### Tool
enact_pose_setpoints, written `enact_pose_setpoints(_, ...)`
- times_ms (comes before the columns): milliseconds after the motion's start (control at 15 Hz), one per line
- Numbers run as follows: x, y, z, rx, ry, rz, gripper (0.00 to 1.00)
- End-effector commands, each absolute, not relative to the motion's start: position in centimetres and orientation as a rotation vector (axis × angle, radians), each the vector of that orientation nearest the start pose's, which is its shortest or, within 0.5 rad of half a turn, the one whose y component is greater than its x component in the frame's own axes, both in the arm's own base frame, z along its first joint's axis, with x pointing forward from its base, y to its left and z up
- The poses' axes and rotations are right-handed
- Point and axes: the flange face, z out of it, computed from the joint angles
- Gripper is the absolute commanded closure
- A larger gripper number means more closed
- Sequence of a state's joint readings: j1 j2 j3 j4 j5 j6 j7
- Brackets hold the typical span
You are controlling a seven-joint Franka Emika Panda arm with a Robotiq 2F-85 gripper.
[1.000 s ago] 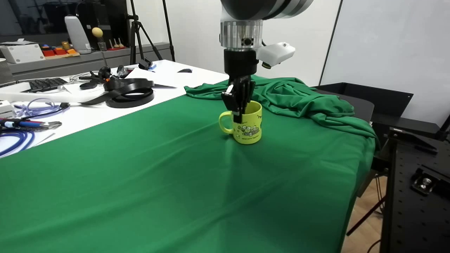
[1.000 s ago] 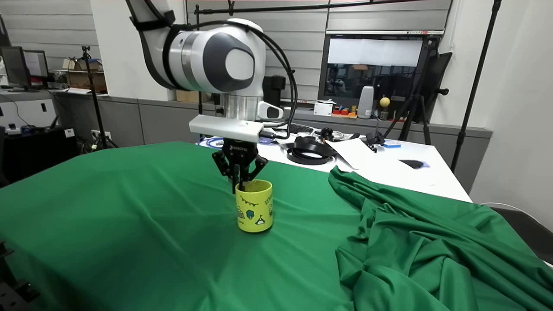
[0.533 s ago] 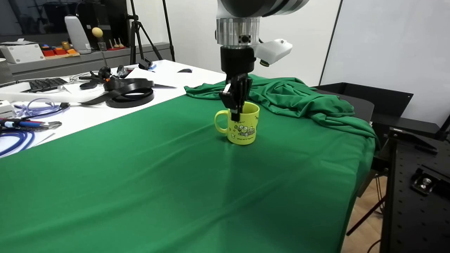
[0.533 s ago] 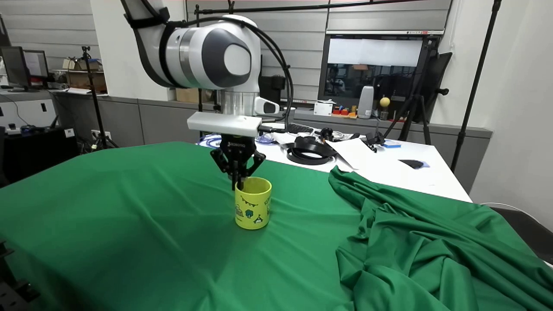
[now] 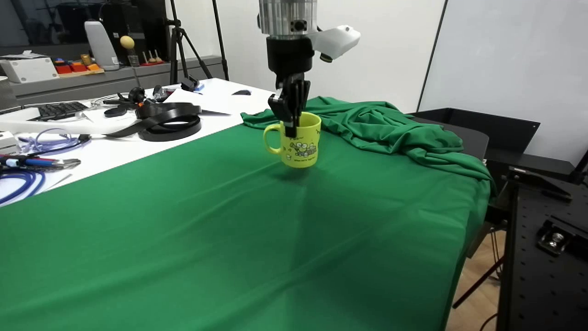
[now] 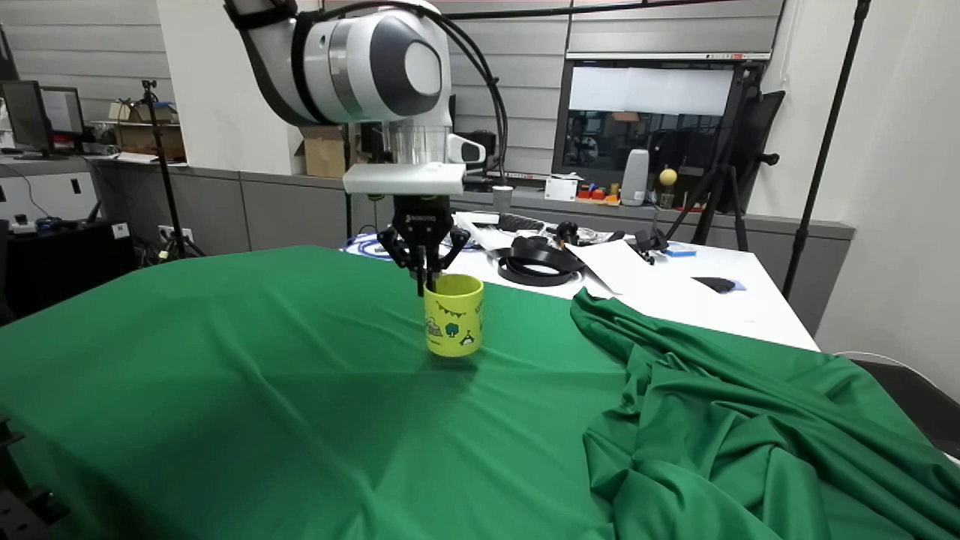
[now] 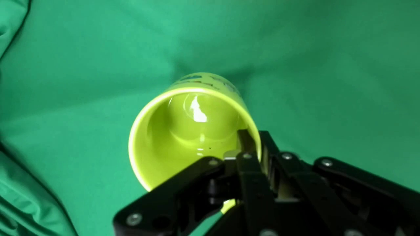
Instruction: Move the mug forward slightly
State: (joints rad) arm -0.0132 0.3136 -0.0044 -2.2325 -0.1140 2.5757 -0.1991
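The yellow-green mug (image 5: pixel 301 149) is upright or nearly so and hangs a little above the green cloth, with a shadow under it. It also shows in an exterior view (image 6: pixel 454 326) and in the wrist view (image 7: pixel 197 127), where I look into its empty inside. My gripper (image 7: pixel 255 139) is shut on the mug's wall, one finger inside the rim and one outside. The gripper also shows from above the rim in both exterior views (image 5: pixel 291 128) (image 6: pixel 425 286). The handle sticks out to the left in an exterior view; the gripper mostly hides it in the wrist view.
The green cloth (image 5: pixel 206 239) covers the table. A bunched heap of cloth (image 6: pixel 712 442) lies beside the mug. Black straps (image 5: pixel 170 122), cables and a keyboard (image 5: pixel 62 109) lie on the white table part. A tripod (image 5: pixel 179 46) stands behind.
The mug has risen off the cloth with my gripper. In an exterior view both have moved up and left; the gripper has kept its hold on the rim.
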Motion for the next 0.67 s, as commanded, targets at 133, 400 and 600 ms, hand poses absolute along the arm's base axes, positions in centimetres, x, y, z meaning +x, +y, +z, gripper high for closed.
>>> enact_pose_setpoints(133, 58.8, 1.4, 25.8, -3.146, -0.528, -0.079, 0.98)
enact_pose_setpoints(400, 60.5, 3.8, 25.0, -3.079, -0.610, -0.088, 0.98)
enact_pose_setpoints(600, 61.4, 5.7, 23.7, -3.045, -0.654, -0.065, 0.98)
